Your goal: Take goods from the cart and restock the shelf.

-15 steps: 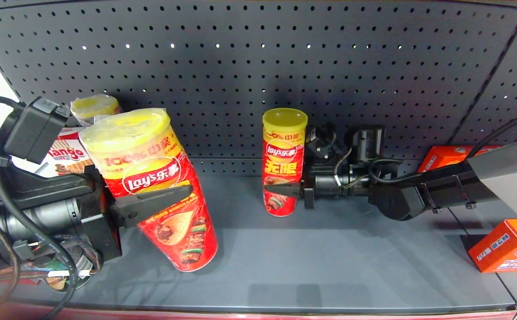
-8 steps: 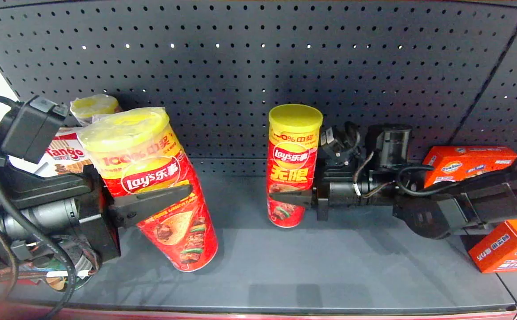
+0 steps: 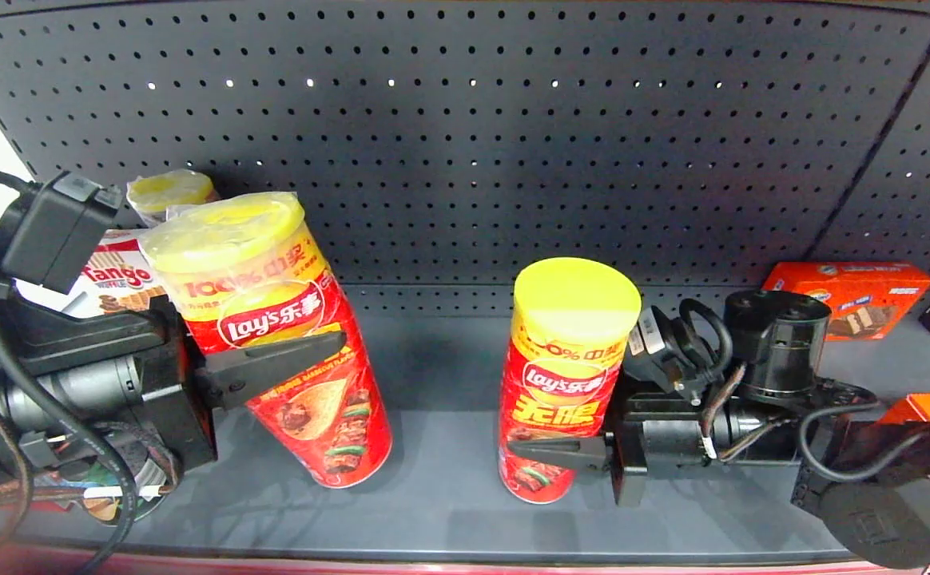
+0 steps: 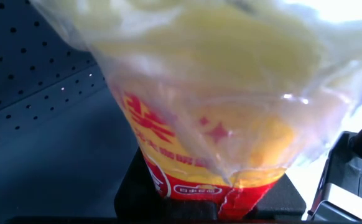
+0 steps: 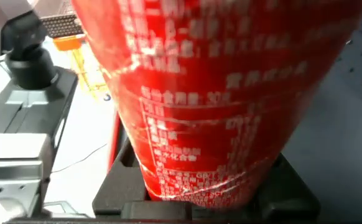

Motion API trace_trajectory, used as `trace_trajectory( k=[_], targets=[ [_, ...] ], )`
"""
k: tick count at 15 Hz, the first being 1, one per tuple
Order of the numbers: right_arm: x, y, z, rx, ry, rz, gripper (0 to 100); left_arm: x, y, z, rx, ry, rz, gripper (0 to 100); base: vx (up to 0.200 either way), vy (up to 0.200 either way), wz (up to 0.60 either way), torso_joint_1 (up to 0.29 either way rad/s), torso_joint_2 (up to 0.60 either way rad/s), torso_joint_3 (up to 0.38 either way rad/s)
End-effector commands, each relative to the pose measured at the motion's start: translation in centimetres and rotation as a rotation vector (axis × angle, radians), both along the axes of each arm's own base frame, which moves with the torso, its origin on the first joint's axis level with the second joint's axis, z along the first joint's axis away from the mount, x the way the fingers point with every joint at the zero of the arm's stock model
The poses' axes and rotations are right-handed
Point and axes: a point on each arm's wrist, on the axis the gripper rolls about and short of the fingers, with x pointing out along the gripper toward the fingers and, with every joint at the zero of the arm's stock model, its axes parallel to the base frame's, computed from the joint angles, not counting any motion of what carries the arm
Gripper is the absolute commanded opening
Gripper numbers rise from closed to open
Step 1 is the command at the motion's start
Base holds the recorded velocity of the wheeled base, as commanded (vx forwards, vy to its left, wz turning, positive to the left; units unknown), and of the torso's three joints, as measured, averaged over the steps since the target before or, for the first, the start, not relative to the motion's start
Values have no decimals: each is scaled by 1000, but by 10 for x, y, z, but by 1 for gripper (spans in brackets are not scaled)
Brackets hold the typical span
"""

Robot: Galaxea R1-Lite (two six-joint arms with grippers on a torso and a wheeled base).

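Where the shelf (image 3: 433, 523) comes nearest, the right gripper (image 3: 549, 447) pinches an upright chips can (image 3: 569, 351) right of centre, close to the front edge; at the left, the left gripper (image 3: 297, 355) clamps a tilted chips can (image 3: 273, 295), base low at the shelf; behind it stand a wafer box (image 3: 117, 279) and a yellow-lidded can (image 3: 169, 190); an orange box (image 3: 848, 283) lies far right by the pegboard (image 3: 465, 120).
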Motion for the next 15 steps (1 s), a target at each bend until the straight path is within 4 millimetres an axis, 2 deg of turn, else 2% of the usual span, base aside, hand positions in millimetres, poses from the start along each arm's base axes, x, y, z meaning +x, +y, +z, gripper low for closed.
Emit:
trace_trajectory(
  k=[1,8,9,13,15],
  targets=[
    [-4,-2,-8,-17,24,2,0,0,0,0,0,0,-1,0,0,0,0,0,0,0],
    [0,5,-19,-28,25,-12,0,0,0,-1,2,5,2,0,0,0,0,0,0,0],
    [0,7,-21,-27,22,-9,100,0,0,-3,3,11,3,0,0,0,0,0,0,0],
    [-1,4,-17,-22,11,-34,100,-1,1,-4,4,14,3,0,0,0,0,0,0,0],
    [-11,-6,-7,-6,-9,-45,100,-1,1,-4,4,14,3,0,0,0,0,0,0,0]
  ],
)
